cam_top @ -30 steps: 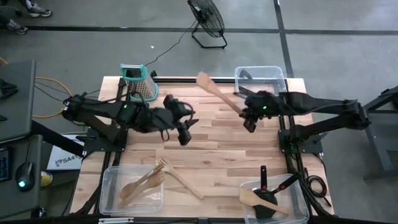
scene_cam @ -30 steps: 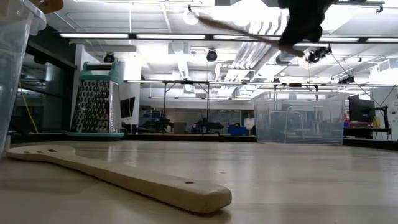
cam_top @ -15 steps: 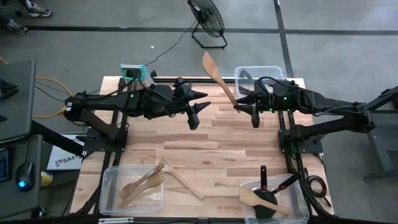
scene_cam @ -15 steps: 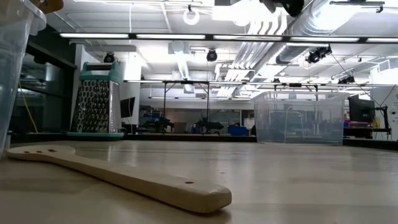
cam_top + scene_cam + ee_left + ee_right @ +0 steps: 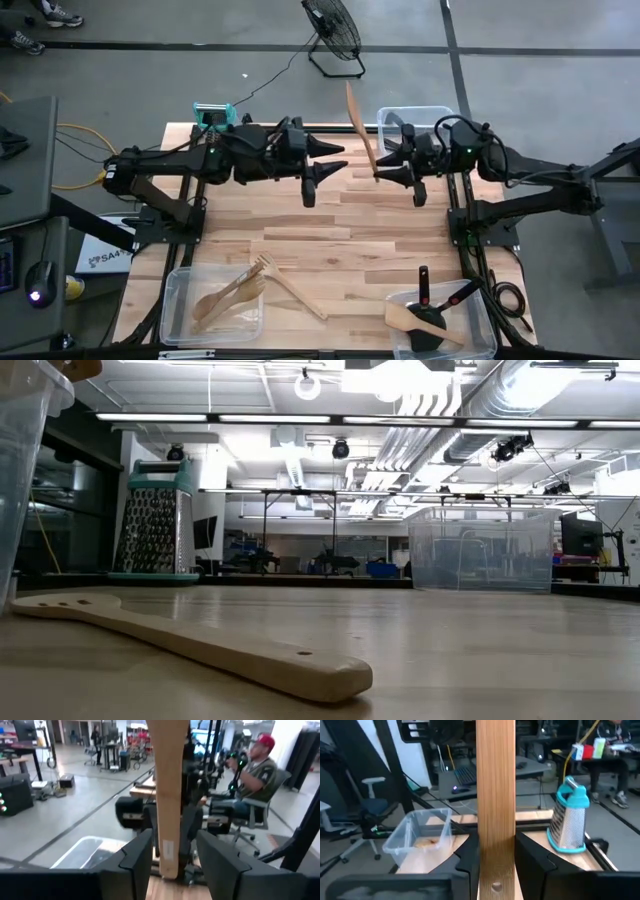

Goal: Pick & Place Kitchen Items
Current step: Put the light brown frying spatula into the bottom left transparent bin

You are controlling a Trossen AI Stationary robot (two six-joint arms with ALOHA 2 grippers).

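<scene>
On the wooden table [image 5: 340, 225] we see wide free space in the middle, with clear bins at three corners. The right gripper [image 5: 377, 175] hangs high near the far edge, its jaws clenched on the handle of a wooden spatula [image 5: 357, 124]. The left gripper [image 5: 325, 172] faces it, close by, jaws released. Another wooden spoon [image 5: 190, 642] lies flat near the front-left bin.

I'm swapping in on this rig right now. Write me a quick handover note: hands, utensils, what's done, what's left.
Right hand: shut on a wooden spatula, held raised over the table's far side.
Left hand: open, empty, facing the spatula's handle.
Near-left bin: wooden utensils.
Near-right bin: a wooden spatula and black tools.
One wooden spoon lies loose on the table.
Far bin: looks empty.
Left: place the held spatula, then the spoon.
</scene>
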